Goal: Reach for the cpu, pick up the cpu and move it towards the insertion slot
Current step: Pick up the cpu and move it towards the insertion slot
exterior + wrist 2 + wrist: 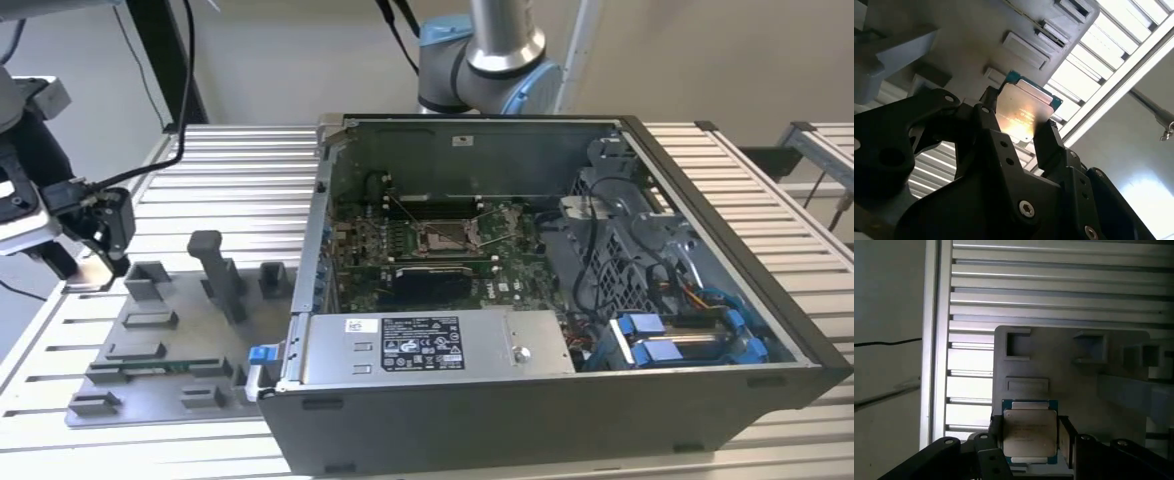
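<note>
- The black two-finger gripper was seen clamped on opposite edges of the small, flat, silver-topped square cpu.
- The chip was judged light, stiff and fragile, best held by its edges.
- It was held over the grey plastic fixture tray.
- The silver-framed square insertion slot was seen well apart, inside the open grey computer case.

Open room is seen above the ribbed tabletop, between the hand, closed on the cpu, and the open-topped computer case. The direct way across is partly barred by the upright blocks of the grey fixture tray and by the case wall at the exterior view's left. The insertion slot is left uncovered from above; it is bordered by the memory slots and, apparently, by loose cables.
</note>
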Controlling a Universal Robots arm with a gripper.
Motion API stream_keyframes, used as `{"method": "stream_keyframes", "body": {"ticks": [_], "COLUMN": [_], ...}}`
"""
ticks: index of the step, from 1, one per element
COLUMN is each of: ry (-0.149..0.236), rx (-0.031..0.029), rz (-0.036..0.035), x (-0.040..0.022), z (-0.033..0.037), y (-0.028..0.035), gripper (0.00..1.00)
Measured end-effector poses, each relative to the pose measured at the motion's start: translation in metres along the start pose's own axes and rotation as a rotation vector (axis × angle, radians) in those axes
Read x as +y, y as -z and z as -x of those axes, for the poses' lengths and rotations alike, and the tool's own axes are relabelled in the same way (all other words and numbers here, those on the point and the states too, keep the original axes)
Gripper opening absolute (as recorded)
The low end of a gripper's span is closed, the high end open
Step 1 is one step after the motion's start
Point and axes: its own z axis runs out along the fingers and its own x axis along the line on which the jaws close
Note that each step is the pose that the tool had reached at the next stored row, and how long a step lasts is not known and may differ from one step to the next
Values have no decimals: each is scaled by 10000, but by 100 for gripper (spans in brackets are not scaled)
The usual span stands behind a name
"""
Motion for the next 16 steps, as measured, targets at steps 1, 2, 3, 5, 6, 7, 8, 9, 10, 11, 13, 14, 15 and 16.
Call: {"method": "stream_keyframes", "body": {"ticks": [1,2,3,5,6,7,8,9,10,11,13,14,15,16], "ry": [-2,-4,-5,-8,-8,-9,-9,-9,-9,-9,-10,-10,-10,-11], "rx": [1,1,0,0,-1,0,-1,-1,0,0,-1,-1,0,0], "rz": [0,-1,0,-1,0,0,0,0,-1,0,0,0,0,-1], "x": [1,3,4,6,7,8,9,10,12,13,17,18,19,20], "z": [0,0,0,1,1,1,2,2,2,2,2,2,3,3], "y": [24,48,68,110,127,144,155,162,177,198,250,273,294,314], "gripper": [0,0,0,0,0,0,0,0,0,0,0,0,0,0]}}
